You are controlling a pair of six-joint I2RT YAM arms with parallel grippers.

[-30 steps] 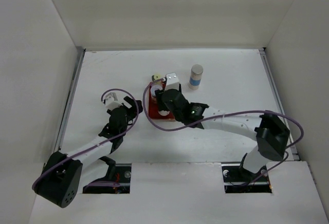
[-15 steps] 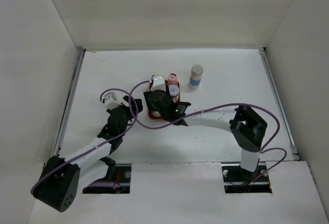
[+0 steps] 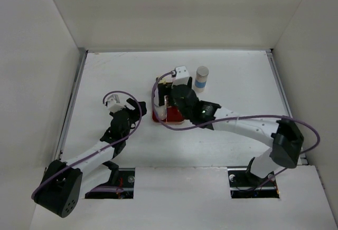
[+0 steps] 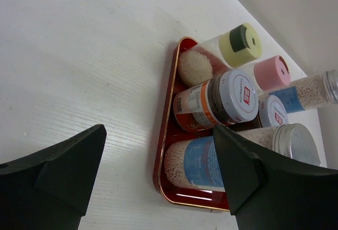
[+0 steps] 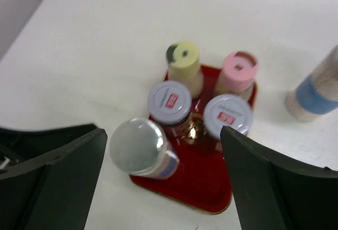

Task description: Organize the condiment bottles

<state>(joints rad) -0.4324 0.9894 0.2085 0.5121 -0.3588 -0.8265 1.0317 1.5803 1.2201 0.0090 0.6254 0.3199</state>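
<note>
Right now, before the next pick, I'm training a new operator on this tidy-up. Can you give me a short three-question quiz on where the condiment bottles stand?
1. True or false: the yellow-capped clear bottle stands outside the flat red rectangular tray.
2. How many items does that tray hold?
3. Which one stands outside the tray?
A. a pink-capped one
B. the tall silver-capped bottle with a blue-and-white label
C. a short white-lidded one

Key: 1 false; 2 five; 3 B.
</note>
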